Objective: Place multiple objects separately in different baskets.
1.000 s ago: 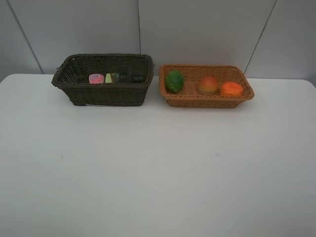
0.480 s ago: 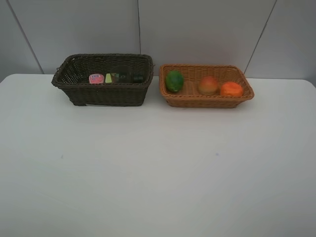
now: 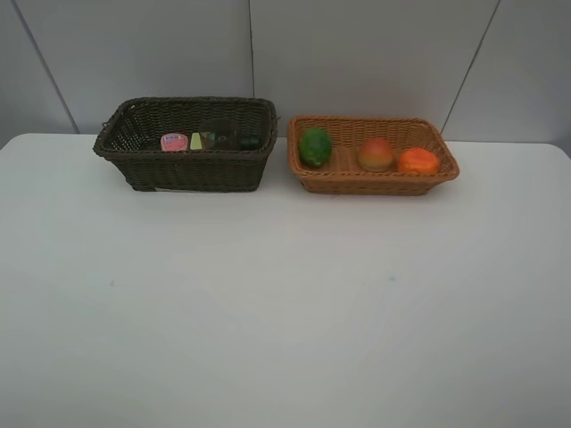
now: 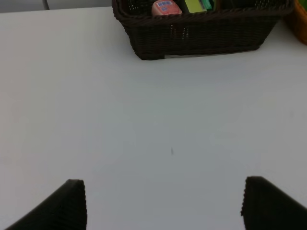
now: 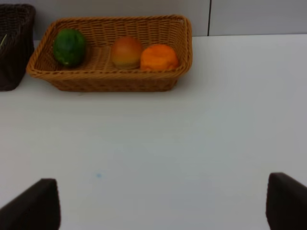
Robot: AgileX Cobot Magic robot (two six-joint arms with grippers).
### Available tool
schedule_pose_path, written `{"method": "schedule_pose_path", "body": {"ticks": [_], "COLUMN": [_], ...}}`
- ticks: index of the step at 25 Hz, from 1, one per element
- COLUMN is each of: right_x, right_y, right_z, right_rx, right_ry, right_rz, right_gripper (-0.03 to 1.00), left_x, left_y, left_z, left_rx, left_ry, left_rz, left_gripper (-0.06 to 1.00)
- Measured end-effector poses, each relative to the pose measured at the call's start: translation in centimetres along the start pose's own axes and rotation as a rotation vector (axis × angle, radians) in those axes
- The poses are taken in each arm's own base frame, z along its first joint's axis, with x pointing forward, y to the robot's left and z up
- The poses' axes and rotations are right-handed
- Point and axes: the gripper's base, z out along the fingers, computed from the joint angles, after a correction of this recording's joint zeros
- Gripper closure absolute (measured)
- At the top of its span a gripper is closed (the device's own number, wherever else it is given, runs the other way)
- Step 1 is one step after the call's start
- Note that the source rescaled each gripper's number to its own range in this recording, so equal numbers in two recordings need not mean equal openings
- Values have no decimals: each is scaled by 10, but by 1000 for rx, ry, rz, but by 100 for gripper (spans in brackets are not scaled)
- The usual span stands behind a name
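At the back left of the table stands the dark brown basket (image 3: 187, 169) (image 4: 201, 36). Inside it lie the pink white-capped bottle (image 3: 174, 142) (image 4: 166, 8), the flat black green-labelled bottle (image 3: 214, 140) and, dimly seen, a dark translucent cup (image 3: 219, 132). The light tan basket (image 3: 375, 181) (image 5: 110, 81) to its right holds the green oval fruit (image 3: 315, 146) (image 5: 69, 46), the red-orange round fruit (image 3: 376, 154) (image 5: 126, 51) and the orange (image 3: 417, 161) (image 5: 159, 57). My left gripper (image 4: 163, 203) is open over bare table in front of the dark basket. My right gripper (image 5: 163, 203) is open, well short of the tan basket. Neither arm appears in the high view.
The white table (image 3: 285, 294) runs to a grey panelled wall (image 3: 357, 53) behind the baskets. The two baskets stand close together with a narrow gap between them.
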Motion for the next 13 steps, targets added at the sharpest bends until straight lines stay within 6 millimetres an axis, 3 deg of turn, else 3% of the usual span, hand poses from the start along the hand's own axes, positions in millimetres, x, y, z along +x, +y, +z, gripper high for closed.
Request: {"method": "schedule_pose_path", "body": {"ticks": [13], "right_x": [0], "right_y": [0], "right_z": [0], "right_rx": [0], "right_ry": [0], "right_rz": [0], "right_gripper": [17], "left_x": [0], "left_y": [0], "left_z": [0], "left_rx": [0], "left_ry": [0], "left_rz": [0], "left_gripper": [19]}}
